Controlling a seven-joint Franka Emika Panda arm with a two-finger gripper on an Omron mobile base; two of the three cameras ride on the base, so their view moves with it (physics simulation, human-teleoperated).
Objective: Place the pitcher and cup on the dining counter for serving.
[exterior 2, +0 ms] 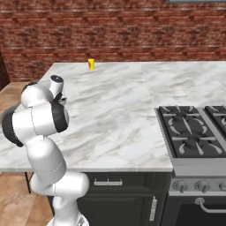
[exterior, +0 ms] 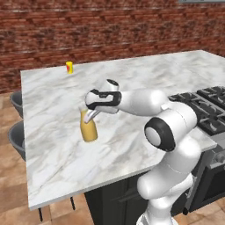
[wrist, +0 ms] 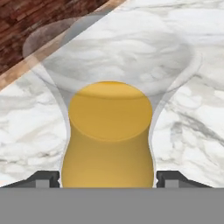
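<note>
From the left base view, your gripper (exterior: pixel 89 117) has the pitcher (exterior: pixel 88 127) by its neck, slightly tilted over the table (exterior: pixel 52 145) well back from the front edge, so it can't be let go yet. In the right base view, the cup (exterior 2: pixel 91 64) stands far back, well apart. In the hand view, your jaws sit closed against the pitcher's sides.

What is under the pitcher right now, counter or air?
The pitcher is over the dining counter, gripper straddling its body. Its base is hidden in the hand view; whether it touches the marble is unclear.
</note>
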